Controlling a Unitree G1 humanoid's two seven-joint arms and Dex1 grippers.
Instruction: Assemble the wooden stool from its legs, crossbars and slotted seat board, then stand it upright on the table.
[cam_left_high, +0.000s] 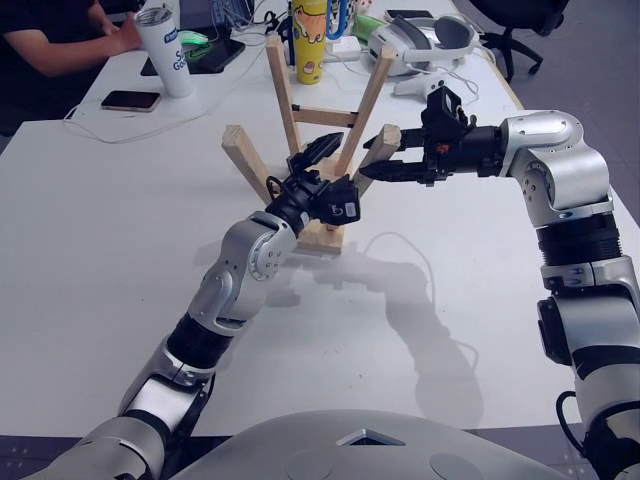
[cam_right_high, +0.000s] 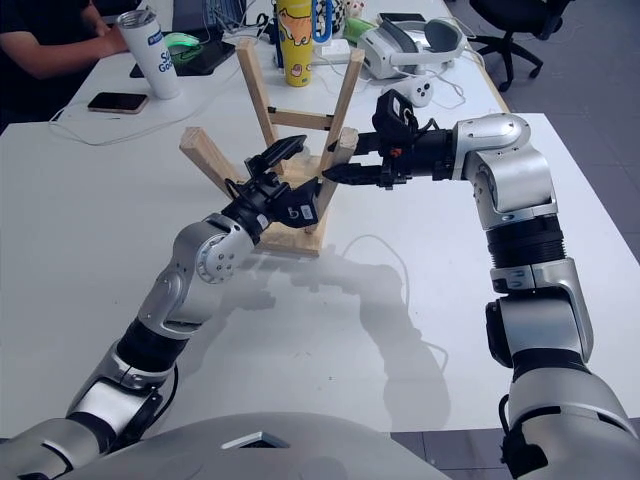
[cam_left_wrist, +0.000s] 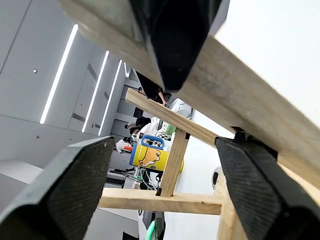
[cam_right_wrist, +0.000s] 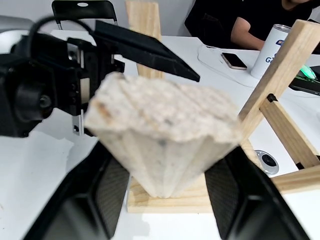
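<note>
The white tabletop (cam_left_high: 100, 250) carries the work, in an office room with strip lights in the ceiling. The stool (cam_left_high: 366, 110) is assembled and stands upside down near the middle of the tabletop. Its seat board (cam_left_high: 320, 238) lies flat on the surface and its legs splay upward and outward.

The left pincer (cam_left_high: 325, 170) is nearest, well above the seat board, among the upper parts of the legs. Its fingers (cam_left_wrist: 80, 190) stand well apart, with nothing between the pads. One wooden member runs close across its palm.

The right pincer (cam_left_high: 388, 155) comes in level from the robot's right. It is clamped on the upper end of the near right leg (cam_left_high: 383, 145), with one pad against each side of the wood. The sawn end of the leg faces the wrist.

The near left leg (cam_left_high: 245, 155) leans out to the robot's left. Beyond both pincers, a crossbar (cam_left_high: 325, 117) joins the two far legs, which rise higher than the near ones.

A thin cable (cam_left_high: 400, 250) loops over the tabletop on the near right side of the seat board.

On the far part of the tabletop:
- a phone (cam_left_high: 130, 100) and a white tumbler (cam_left_high: 165, 50), far left;
- a yellow cup (cam_left_high: 310, 40), behind the stool;
- a white headset (cam_left_high: 420, 40), far right.
</note>
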